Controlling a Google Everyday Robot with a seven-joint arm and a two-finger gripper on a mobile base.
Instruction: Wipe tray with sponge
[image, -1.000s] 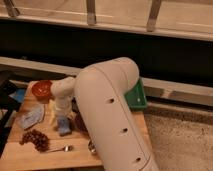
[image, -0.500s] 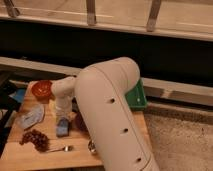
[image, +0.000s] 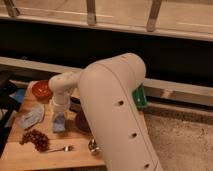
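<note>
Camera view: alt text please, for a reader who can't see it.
The gripper is raised above the wooden table, shut on the sponge. The white arm hides most of the green tray; an orange bowl sits nearby.

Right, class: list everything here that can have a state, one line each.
gripper: raised above the table, shut on the sponge
sponge: lifted off the table, gripped from above
tray: mostly hidden behind the arm
orange bowl: upright, left rear of table
cloth: lying loose, left of the sponge
spoon: lying flat near the front edge
</note>
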